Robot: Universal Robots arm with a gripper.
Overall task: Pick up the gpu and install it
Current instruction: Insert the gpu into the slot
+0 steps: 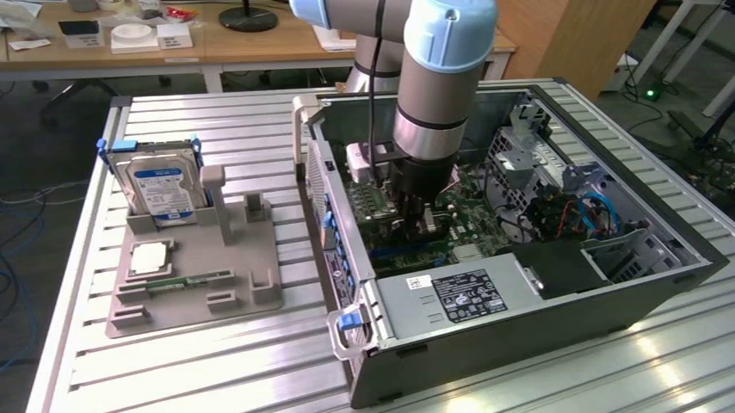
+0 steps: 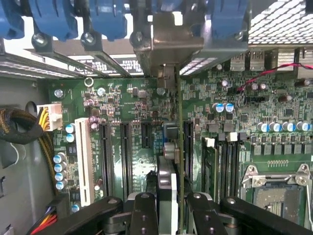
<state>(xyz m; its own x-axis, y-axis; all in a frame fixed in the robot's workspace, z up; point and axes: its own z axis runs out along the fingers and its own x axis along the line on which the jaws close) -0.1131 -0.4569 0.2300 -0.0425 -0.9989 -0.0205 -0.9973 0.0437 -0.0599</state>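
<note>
The gripper [image 2: 166, 215] is closed on the gpu [image 2: 179, 147], its fingers [image 2: 145, 215] pinching the card's upper edge from either face. In the wrist view the card runs edge-on away from the gripper, thin and upright, its long axis parallel to the dark expansion slots [image 2: 126, 156] on the motherboard [image 2: 234, 127] below. So the card hangs straight under the gripper, and the relation that counts is sideways only: its lower edge against the slot beneath it. That edge appears to sit over, or already in, the slot between the dark ones and the memory sockets [image 2: 225, 161]; I cannot tell whether it is seated or just above.

Farther along the card, its silver bracket [image 2: 168, 49] reaches the rear wall of the case, among the blue retaining clips [image 2: 102, 19]. Room there looks tight, with neighbouring slot covers on both sides.

In the exterior view the arm [image 1: 442, 95] drops vertically into the open case [image 1: 643, 284], the gripper [image 1: 411, 225] low over the board near the case's rear wall on the exterior view's left. The power supply [image 1: 453, 297] lies along the near edge, cables [image 1: 574, 215] and drive bay toward the exterior view's right, both apart from the card. On the bench outside the case, the grey holder [image 1: 195, 284] carries a hard drive [image 1: 163, 189], well away.
</note>
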